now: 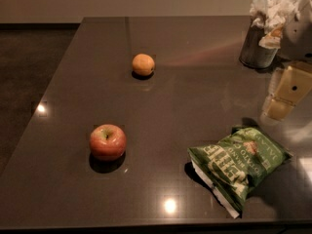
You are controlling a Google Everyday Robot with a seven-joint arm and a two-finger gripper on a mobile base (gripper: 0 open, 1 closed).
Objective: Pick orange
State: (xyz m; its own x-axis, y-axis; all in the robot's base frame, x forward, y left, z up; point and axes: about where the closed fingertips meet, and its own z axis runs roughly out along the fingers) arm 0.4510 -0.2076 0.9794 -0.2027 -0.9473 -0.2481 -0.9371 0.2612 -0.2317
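Orange (143, 65) sits far back on counter (195, 101), gripper (285, 94) well apart at rt edge.
Small, round, matte orange-yellow skin w/ tiny dark spot; smaller than nearer apple (107, 142). Gripper's hold: nothing.

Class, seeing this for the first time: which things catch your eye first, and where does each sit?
The red-and-yellow apple at front left and the green chip bag at front right stand out most. The small orange sits alone farther back, left of centre. The gripper hangs at the right edge, beyond the bag, near a metal cup stuffed with paper napkins.
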